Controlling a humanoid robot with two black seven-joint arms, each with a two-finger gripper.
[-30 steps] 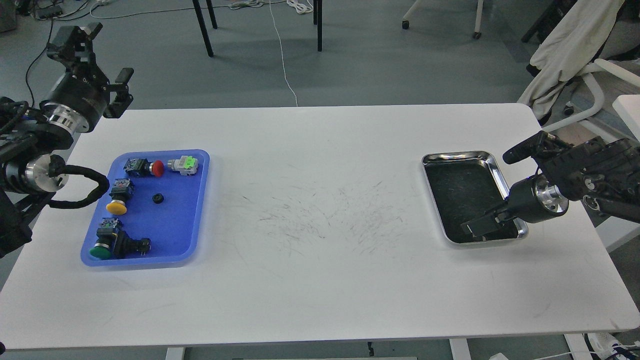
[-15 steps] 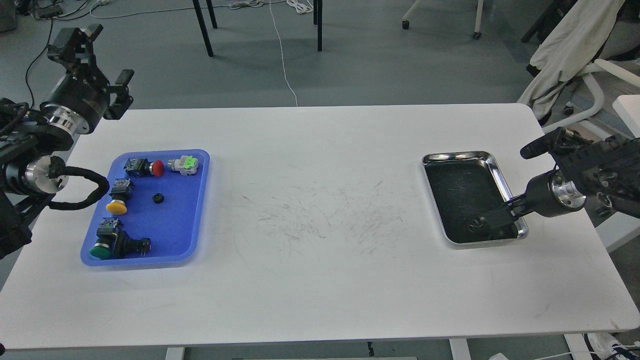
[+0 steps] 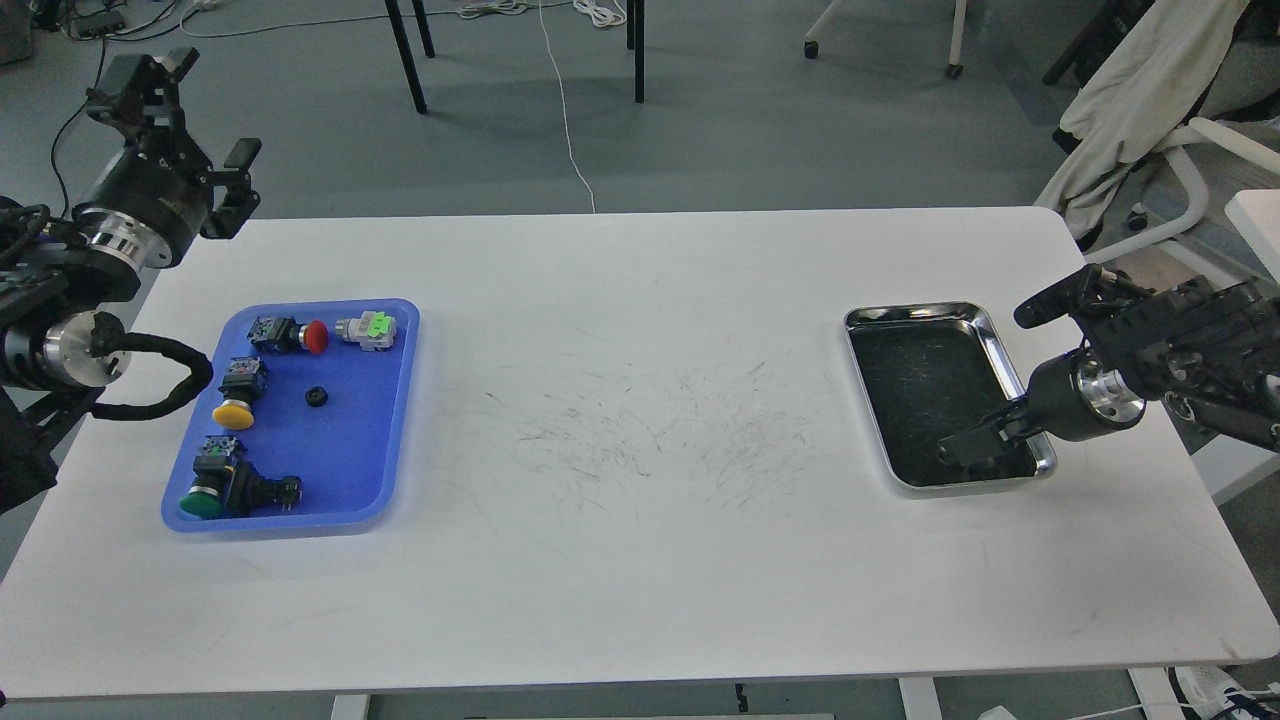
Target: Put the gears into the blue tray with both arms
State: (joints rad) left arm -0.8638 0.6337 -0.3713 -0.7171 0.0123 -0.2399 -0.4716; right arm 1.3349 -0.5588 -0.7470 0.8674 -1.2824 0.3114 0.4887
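Gear (image 3: 317,397) number one lies flat on the floor of the blue tray (image 3: 395,400), out in the open between the yellow-capped switch (image 3: 236,398) and the tray's right wall, touching nothing. Around it sit more push-button switches, a red-capped one (image 3: 298,335) and a green-capped one (image 3: 205,492) among them.

Over on the far side of the bench (image 3: 640,560), the right gripper (image 3: 968,447) reaches down into the near corner of the steel tray (image 3: 915,314). Against the black lining its jaws are a dark blur, so I cannot tell whether they are apart or closed, nor whether a gear sits between them; any gear there is lost against the lining. The left gripper (image 3: 175,110) hangs up off the back left corner of the bench, jaws spread wide and holding nothing.

I'd judge such a gear to be light, hard and stiff, not fragile, but thin and lying flat, so it offers very little to grab. The sensible hold looks to be across the toothed rim from above, the teeth giving some bite. Squeezed off-centre, I'd expect it to skid on the lining or flip.
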